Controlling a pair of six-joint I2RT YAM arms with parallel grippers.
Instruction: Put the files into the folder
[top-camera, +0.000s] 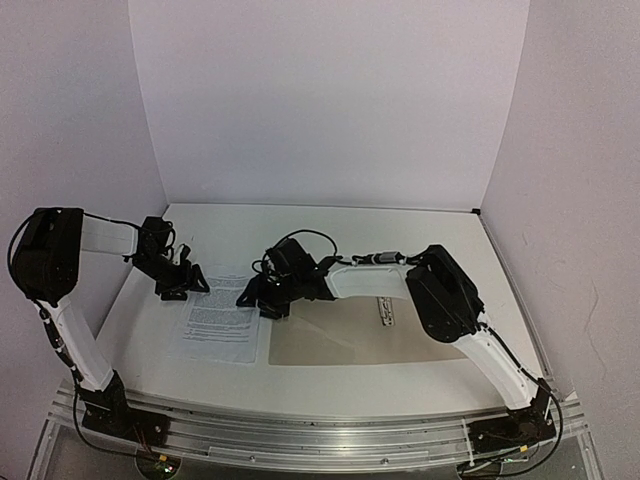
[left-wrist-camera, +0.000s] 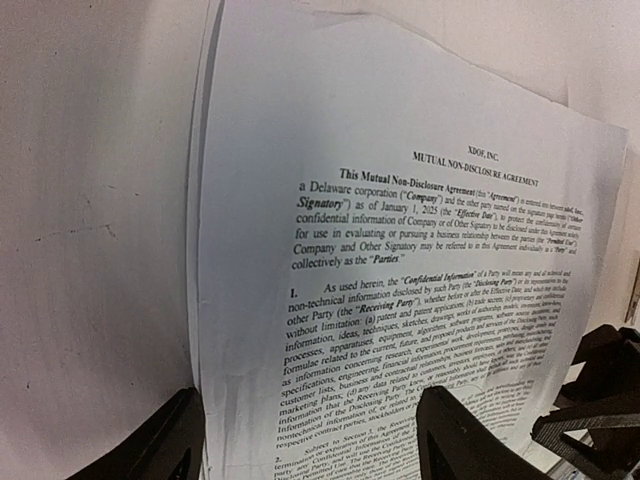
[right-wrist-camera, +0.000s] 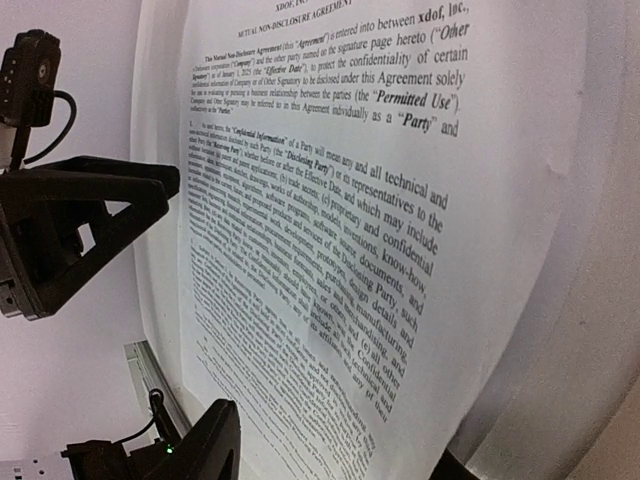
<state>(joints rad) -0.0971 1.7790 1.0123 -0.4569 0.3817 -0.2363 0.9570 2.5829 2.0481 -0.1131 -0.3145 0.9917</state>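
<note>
Because the files (top-camera: 222, 322) are thin, limp sheets lying flat at lower left of centre in the overhead frame, just beside the open tan folder (top-camera: 350, 342), they will probably be light, slippery on the table (top-camera: 330, 230) and quick to buckle; a free edge or corner looks the best place to pinch. The left gripper (top-camera: 180, 287) stoops over the sheets' upper-left corner, fingers (left-wrist-camera: 165, 445) spread wide, gripping nothing. The right gripper (top-camera: 259, 300) reaches in over the folder's upper-left corner to the sheets' upper-right edge, likewise parted and empty.
</note>
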